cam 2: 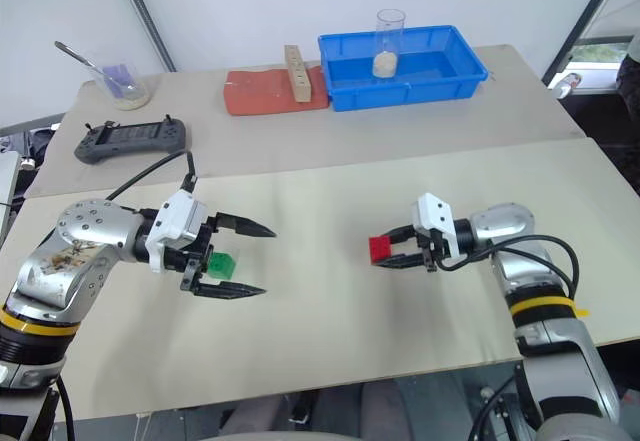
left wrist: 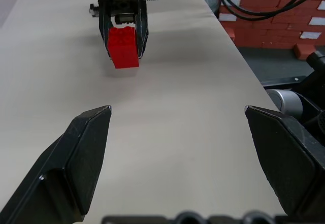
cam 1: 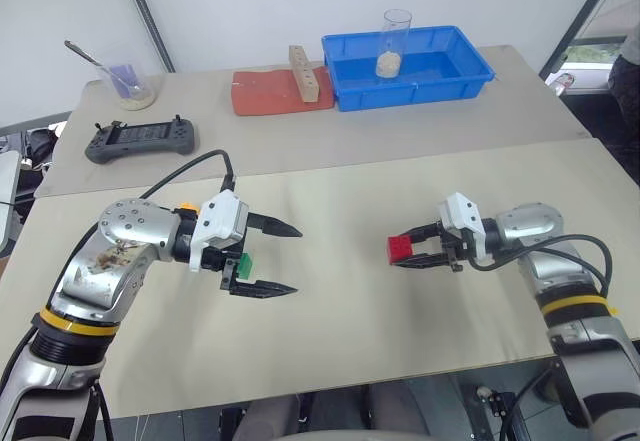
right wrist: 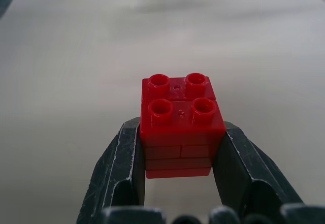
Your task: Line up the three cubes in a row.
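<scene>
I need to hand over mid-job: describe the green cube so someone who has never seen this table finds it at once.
Start at the pale board covering the near half of the table. On the robot's left side, the left gripper hangs open, and the green cube sits on the board by its black fingers. It is the small studded green brick; the red cube is clamped in the right gripper.

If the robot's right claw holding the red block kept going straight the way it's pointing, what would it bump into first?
Probably the green cube. The right gripper, shut on the red cube, points across the table toward it, with bare tabletop between. The open left gripper sits around that green cube, so depth is uncertain.
</scene>
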Tool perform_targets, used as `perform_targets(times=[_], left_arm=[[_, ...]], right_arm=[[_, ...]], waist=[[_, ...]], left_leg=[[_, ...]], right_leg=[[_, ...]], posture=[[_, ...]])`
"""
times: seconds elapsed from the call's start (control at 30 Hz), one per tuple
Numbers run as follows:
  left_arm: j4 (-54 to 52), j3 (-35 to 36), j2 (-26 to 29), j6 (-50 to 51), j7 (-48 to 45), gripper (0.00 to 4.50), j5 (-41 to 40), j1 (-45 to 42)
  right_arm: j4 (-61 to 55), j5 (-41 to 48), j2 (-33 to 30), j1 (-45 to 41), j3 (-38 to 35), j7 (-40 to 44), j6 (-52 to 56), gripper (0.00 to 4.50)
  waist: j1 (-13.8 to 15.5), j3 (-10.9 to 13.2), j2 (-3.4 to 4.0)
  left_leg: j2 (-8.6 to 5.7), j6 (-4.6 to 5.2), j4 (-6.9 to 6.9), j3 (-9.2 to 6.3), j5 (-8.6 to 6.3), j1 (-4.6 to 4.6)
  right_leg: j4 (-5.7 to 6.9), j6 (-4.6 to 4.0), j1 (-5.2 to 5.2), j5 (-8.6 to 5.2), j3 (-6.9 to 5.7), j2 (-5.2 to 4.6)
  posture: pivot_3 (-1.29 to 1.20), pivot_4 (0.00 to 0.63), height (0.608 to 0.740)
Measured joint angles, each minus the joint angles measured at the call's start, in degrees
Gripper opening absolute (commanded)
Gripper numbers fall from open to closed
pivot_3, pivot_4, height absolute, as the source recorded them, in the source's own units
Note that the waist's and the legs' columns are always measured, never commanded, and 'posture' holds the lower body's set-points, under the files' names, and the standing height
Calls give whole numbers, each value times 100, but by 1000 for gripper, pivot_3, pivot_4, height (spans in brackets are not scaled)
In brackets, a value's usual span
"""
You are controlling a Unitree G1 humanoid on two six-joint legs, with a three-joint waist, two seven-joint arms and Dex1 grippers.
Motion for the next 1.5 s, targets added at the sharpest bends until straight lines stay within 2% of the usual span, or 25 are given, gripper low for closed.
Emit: perform_targets(times=[0.13, 0.37, 0.4, 0.6, 0.7, 0.8, 0.87, 0.93, 1.03, 1.1, 1.3, 1.5], left_arm=[[-237, 88, 11, 39, 259, 4500, 1, 212], [-371, 161, 30, 128, 571, 4500, 12, 341], [-373, 162, 30, 129, 608, 4500, 10, 341], [-373, 162, 29, 129, 690, 4500, 6, 340], [-356, 172, 35, 121, 683, 4500, 8, 341], [-232, 464, 63, 149, 876, 4500, 17, 385], [-253, 955, 72, 293, 1230, 4500, -21, 659], [-427, 1509, 35, 439, 1643, 4500, -73, 1285], [-933, 2004, -373, 613, 2314, 4500, -81, 2175], [-1396, 2189, -832, 681, 2910, 4500, -79, 2643], [-2140, 2123, -1910, 695, 4356, 4500, 341, 3508], [-1979, 1529, -2600, 326, 5051, 4500, 954, 3775]], right_arm=[[667, -142, 174, -228, 225, 100, -543, 1442], [1347, -149, 227, -541, 444, 114, -618, 1442], [1388, -145, 226, -578, 463, 115, -618, 2535], [1603, -137, 192, -604, 518, 117, -618, 4478], [1577, -122, 31, -604, 526, 117, -576, 4478], [1079, 37, -252, -547, 487, 117, -238, 4478], [268, 319, -457, -378, 303, 110, 273, 4478], [-819, 731, -633, -150, 9, -52, 1138, 4478], [-2480, 1369, -758, -4, -274, -702, 2650, 4478], [-3586, 1892, -752, 46, -371, -1216, 3655, 4478], [-5104, 3020, -511, -4, -463, -2233, 5308, 4478], [-5279, 3401, -378, -509, -556, -2743, 5854, 4478]], waist=[[19, 0, 0], [8, 0, 0], [8, 0, 1], [11, 0, 1], [12, 0, 1], [11, 0, 1], [-13, 0, 2], [-58, -1, 3], [-69, 0, 3], [17, 2, -2], [236, 2, -5], [303, 2, -7]], left_leg=[[10, -3, -1, 0, 1, 0], [13, -6, -1, 0, 1, 0], [15, -8, -1, 0, 1, 0], [17, -9, -1, 0, 0, 0], [17, -9, -1, 1, 0, 0], [20, -10, -1, 1, 0, -2], [32, -18, -2, 2, -12, -1], [48, -26, -4, 5, -25, 0], [60, -30, -7, 5, -32, -3], [65, -32, -2, 5, -33, -3], [59, -57, 15, 10, -42, -4], [59, -56, 18, 33, -43, -4]], right_leg=[[2, -5, -3, 3, -3, 8], [3, -9, -4, 6, -1, 12], [2, -10, -4, 6, -1, 13], [2, -12, -4, 7, -1, 16], [2, -12, -5, 7, -1, 16], [3, -12, -9, 7, -1, 15], [2, -12, -11, 7, 9, 10], [5, -12, -18, 7, 13, 23], [2, -12, -24, 7, 21, 23], [-9, -14, -14, 8, 25, 22], [-50, -24, 10, 29, 19, 11], [-51, -19, 7, 37, 13, 9]], posture=[[0, 150, 740], [0, 150, 740], [0, 150, 740], [0, 150, 740], [0, 150, 740], [0, 150, 740], [0, 150, 740], [0, 150, 740], [0, 150, 740], [0, 150, 740], [0, 150, 740], [0, 150, 740]])
